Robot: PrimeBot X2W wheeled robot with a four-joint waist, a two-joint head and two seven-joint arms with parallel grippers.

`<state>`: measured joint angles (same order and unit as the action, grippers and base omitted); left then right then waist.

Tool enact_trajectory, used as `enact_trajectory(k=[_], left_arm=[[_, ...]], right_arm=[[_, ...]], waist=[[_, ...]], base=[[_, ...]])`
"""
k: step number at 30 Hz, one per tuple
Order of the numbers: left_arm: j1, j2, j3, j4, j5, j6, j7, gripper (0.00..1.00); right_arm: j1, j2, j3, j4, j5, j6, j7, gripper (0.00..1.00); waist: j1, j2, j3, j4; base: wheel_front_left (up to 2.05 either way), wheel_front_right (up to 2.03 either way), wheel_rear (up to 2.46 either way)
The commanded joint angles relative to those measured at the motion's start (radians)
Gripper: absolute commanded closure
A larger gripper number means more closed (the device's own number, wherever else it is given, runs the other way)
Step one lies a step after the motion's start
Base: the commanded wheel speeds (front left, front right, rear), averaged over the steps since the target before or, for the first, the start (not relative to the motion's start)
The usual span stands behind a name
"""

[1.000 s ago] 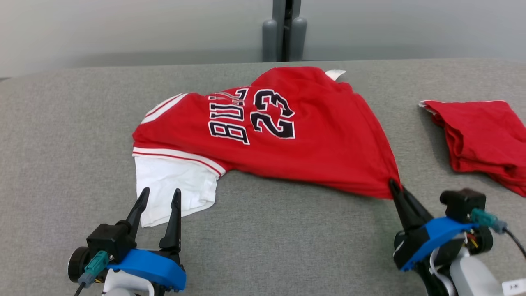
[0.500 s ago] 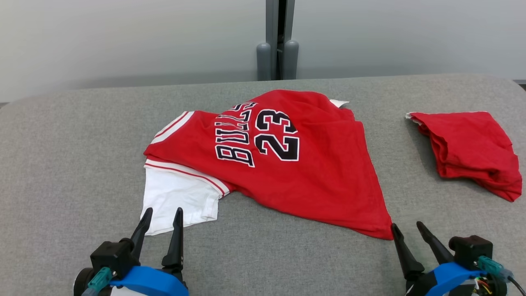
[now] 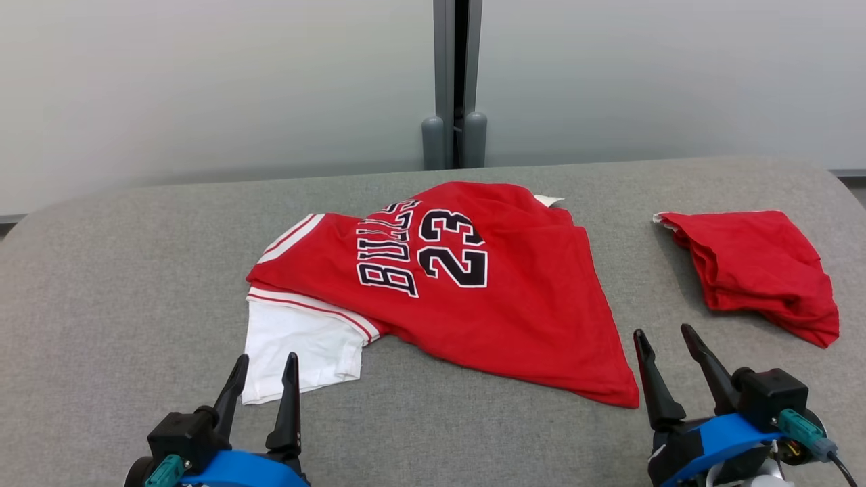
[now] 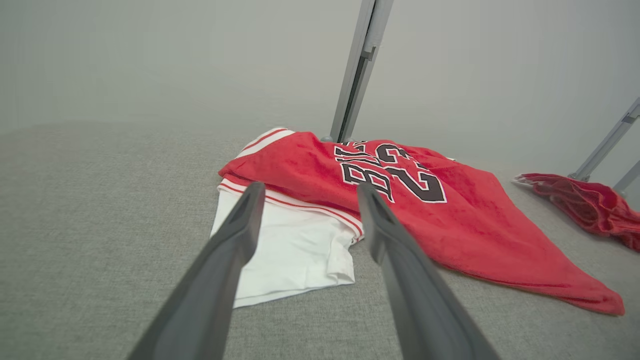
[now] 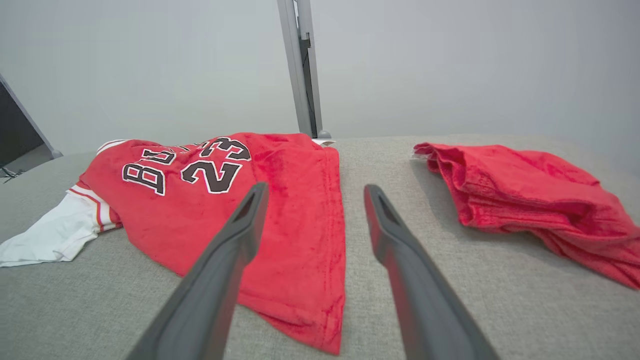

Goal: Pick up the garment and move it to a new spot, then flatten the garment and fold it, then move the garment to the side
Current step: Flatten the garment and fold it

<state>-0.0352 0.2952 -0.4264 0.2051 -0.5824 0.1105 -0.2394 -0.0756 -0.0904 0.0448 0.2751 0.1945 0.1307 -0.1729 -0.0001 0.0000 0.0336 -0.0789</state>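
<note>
Since the earlier frames my right gripper (image 3: 666, 352) had let go of the near right corner of the garment (image 3: 487, 318), which it had pinched a second before, and had drawn back toward me; the head camera had also tilted up, so the shift of the whole scene was the camera's and not the cloth's. My right jaws stood released, spread apart and empty, just beside that pointed corner without touching it; my left gripper (image 3: 264, 382) likewise had its jaws released and empty, its tips just short of the white sleeve (image 3: 301, 338). The garment lay spread but not flat on the grey worktop (image 3: 101, 304), in its middle, with the sleeve tucked partly under the red body and the far edge bunched. A second red cloth (image 3: 751, 270) lay crumpled well apart to my right. In my judgement the risks were these: a grasp at the thin tapering corner could catch only one layer and drag the cloth askew; a pull from one side alone could deepen the folds rather than smooth them; the tucked sleeve could stay trapped under the body through the fold; and a wide sweep of my right arm could snag the second cloth. Legible writing: the number "23" in black outlined white, and beside it letters reading "BULLS", the upper letters creased. A small white tag (image 3: 549, 200) at the far edge was too small to read.
</note>
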Motion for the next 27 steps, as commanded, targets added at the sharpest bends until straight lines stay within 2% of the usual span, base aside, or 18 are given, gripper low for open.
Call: enact_trajectory(k=[1,9,27], left_arm=[[0.009,0.000,0.007,0.005,-0.004,-0.002,-0.004,0.00],[0.042,-0.003,0.021,0.015,-0.011,0.011,-0.014,0.00],[0.047,-0.009,0.024,0.034,-0.012,0.004,-0.021,0.00]], right_arm=[[-0.006,0.008,-0.002,-0.009,-0.009,0.000,0.001,0.00],[0.022,0.040,-0.029,-0.029,-0.016,0.000,-0.006,0.00],[0.014,0.040,0.032,0.013,0.018,0.000,-0.011,0.00]], waist=[[0.0001,0.0000,-0.004,0.002],[0.0001,0.0000,-0.030,0.017],[0.0001,0.0000,-0.030,0.014]], base=[[0.00,0.00,0.00],[0.00,0.00,0.00],[0.00,0.00,0.00]])
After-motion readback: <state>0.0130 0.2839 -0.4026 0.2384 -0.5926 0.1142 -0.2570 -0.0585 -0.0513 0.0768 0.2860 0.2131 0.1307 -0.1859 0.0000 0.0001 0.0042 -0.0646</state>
